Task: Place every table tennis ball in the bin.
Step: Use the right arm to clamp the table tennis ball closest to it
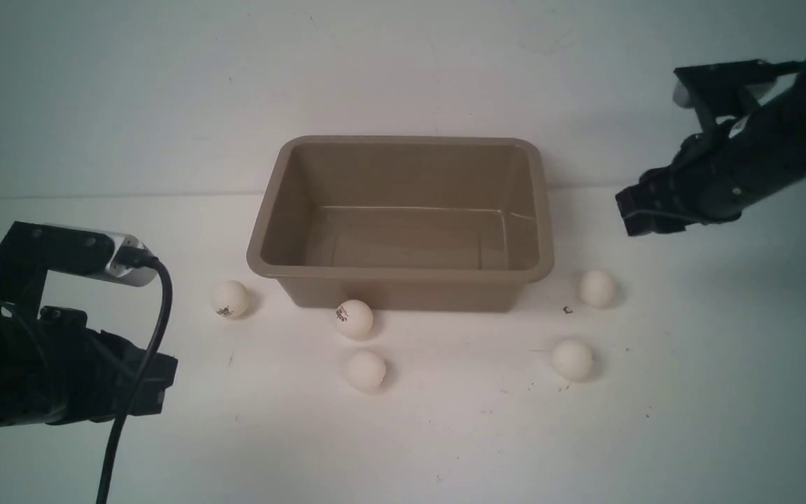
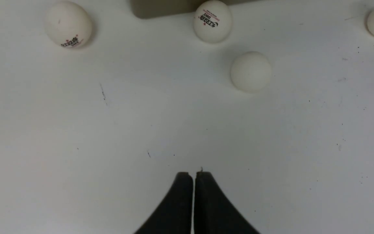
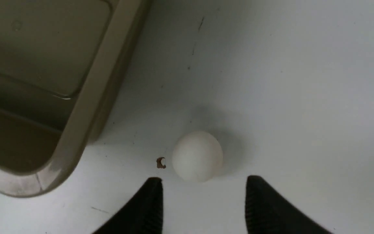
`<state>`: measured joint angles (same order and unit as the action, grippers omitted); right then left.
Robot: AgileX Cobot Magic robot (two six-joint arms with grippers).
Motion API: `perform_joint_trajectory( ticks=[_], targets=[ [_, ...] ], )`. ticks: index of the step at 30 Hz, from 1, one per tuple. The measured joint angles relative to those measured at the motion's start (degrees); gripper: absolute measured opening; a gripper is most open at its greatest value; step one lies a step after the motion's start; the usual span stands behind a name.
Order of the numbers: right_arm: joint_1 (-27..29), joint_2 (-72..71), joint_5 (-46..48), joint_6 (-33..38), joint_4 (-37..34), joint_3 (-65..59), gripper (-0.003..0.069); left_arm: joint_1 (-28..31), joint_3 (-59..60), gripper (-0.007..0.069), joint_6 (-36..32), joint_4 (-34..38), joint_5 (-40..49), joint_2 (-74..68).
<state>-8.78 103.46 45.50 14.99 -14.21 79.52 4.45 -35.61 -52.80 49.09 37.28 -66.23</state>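
Tan, empty: showing five table tennis balls [image 1: 355, 319] outside bin [image 1: 403, 272]; spreading right fingers [image 3: 141, 208], pressing left fingers [image 2: 180, 201] together.

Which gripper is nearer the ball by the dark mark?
Right. The right gripper, jaws open, hangs close by that ball; the left gripper sits left of the bin.

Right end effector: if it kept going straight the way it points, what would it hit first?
Probably the plain table tennis ball, just ahead of the open right end effector; depth is unclear.
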Motion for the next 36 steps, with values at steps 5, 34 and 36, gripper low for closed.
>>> perform_joint_trajectory(
  ticks=[5,34,36],
  targets=[
    [0.0,6.1,4.5,-0.3,-0.1,7.2,0.0461,0.0,0.0,-0.0004,-0.2,0.0,0.0,0.0],
    [-2.9,23.0,10.7,-0.8,1.2,17.3,0.0477,0.0,0.0,-0.0004,-0.4,-2.0,0.2,0.0],
    [-2.9,23.3,10.3,-2.6,2.9,17.3,0.0437,0.0,0.0,-0.0004,-0.4,-2.0,0.2,0.0]
  ],
)
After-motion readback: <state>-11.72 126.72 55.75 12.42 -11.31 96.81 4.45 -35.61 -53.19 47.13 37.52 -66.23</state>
